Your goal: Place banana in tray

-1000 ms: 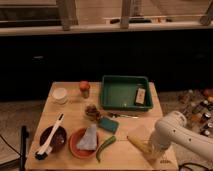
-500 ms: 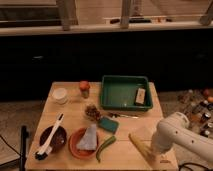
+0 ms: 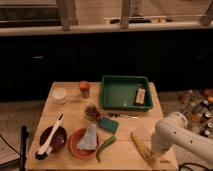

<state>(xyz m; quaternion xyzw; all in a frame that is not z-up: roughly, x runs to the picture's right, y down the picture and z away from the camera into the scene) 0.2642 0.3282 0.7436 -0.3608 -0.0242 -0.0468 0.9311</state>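
Note:
The banana (image 3: 140, 144) lies on the table near the front right corner, pale yellow, pointing from back left to front right. The green tray (image 3: 113, 93) stands at the back right of the table with a small brown item (image 3: 140, 95) inside at its right. My gripper (image 3: 157, 152) is at the end of the white arm (image 3: 177, 134), low over the front right corner, right beside the banana's near end. The arm hides most of it.
An orange-red dish (image 3: 75, 148) with a grey cloth (image 3: 90, 137), a green pepper (image 3: 105, 146), a teal sponge (image 3: 108, 124), a dark bowl (image 3: 60, 136) with a brush (image 3: 49, 144), a white cup (image 3: 60, 95) and an orange-capped jar (image 3: 84, 89) are on the table. Bottles (image 3: 200, 107) stand to the right.
The arm has shifted only slightly over the front right corner. The banana has turned a little.

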